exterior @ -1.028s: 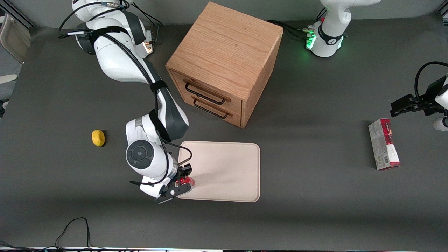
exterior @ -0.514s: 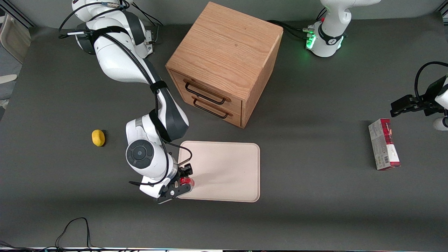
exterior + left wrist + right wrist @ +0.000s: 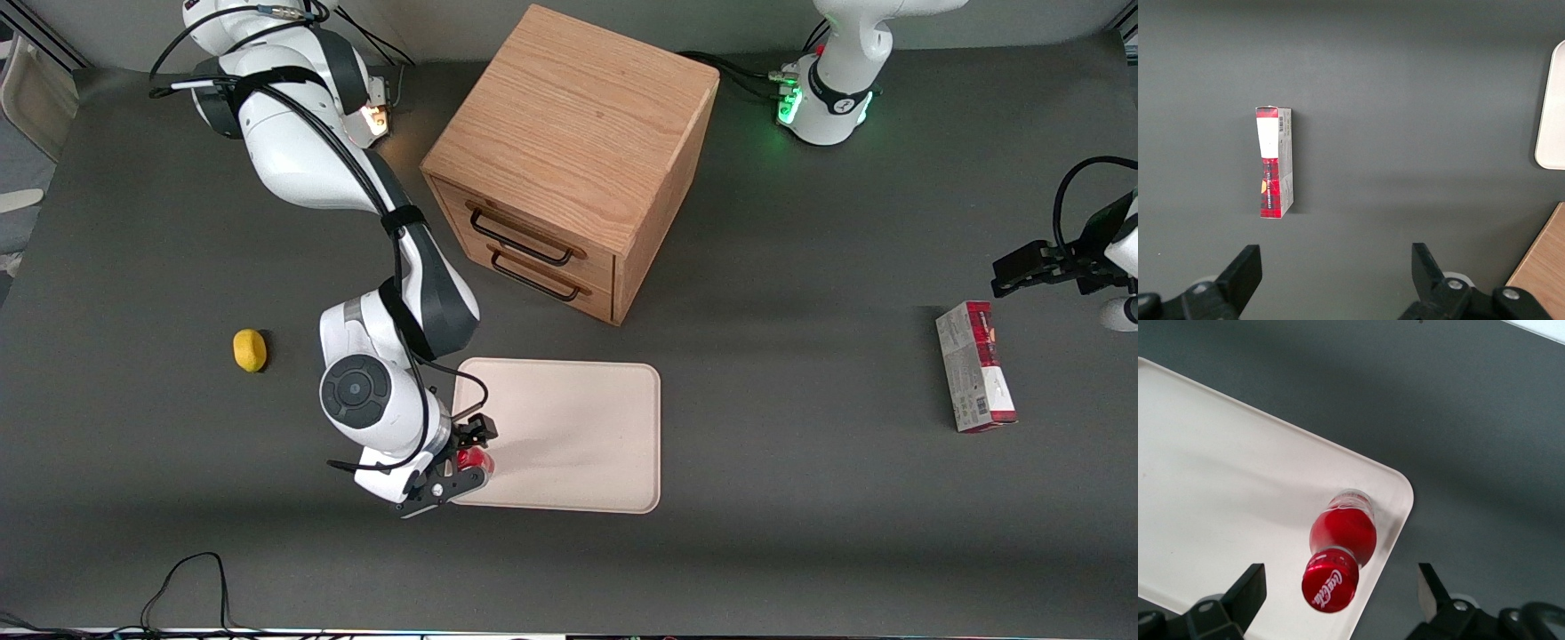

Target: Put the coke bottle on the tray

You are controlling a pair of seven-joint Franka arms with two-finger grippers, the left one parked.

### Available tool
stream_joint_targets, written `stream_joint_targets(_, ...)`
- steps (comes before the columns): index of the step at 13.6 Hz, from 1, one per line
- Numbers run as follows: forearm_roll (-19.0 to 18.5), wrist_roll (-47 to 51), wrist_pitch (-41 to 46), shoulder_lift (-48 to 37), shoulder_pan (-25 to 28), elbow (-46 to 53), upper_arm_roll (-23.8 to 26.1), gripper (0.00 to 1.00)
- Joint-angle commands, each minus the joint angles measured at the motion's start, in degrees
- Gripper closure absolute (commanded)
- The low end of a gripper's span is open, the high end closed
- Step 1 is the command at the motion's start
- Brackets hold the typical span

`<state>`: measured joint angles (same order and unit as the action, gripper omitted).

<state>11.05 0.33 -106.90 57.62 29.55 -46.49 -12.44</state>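
The coke bottle (image 3: 1341, 550), red with a red cap and white script, stands upright on the tray (image 3: 1238, 493) close to one rounded corner. In the front view the bottle (image 3: 473, 460) shows as a red spot at the tray's (image 3: 569, 436) corner nearest the working arm and the camera. My gripper (image 3: 1338, 593) is open, its fingers spread wide on either side of the bottle's cap without touching it. In the front view the gripper (image 3: 467, 458) sits right over the bottle.
A wooden two-drawer cabinet (image 3: 569, 160) stands farther from the camera than the tray. A yellow lemon (image 3: 250, 349) lies toward the working arm's end. A red-and-white carton (image 3: 974, 365) lies toward the parked arm's end, also in the left wrist view (image 3: 1274, 162).
The gripper's fingers have spread apart and let go of the bottle, which stays standing on the tray corner. The arm has hardly moved.
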Motion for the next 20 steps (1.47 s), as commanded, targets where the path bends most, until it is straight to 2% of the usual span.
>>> stream_joint_targets(1,-0.94,0.81,-0.33,-0.23,0.07,0.61,-0.13,0.0)
stream_joint_targets(4,-0.94,-1.46,1.24,-3.46,-0.72,-0.09,-0.39,0.0)
stream_joint_targets(6,-0.85,-3.14,4.5,-10.56,-0.81,-7.09,-0.83,0.0)
stream_joint_targets(8,-0.94,-4.98,3.37,-19.17,-1.51,-17.18,-1.0,0.0)
stream_joint_targets(12,-1.47,-9.38,-6.98,-36.84,-1.25,-43.18,-3.63,0.0)
stream_joint_targets(15,-7.08,-9.83,-12.8,-47.57,-1.16,-57.63,-4.08,0.0)
stream_joint_targets(20,-7.45,-11.76,-4.91,-53.49,-1.25,-58.9,-10.49,0.0)
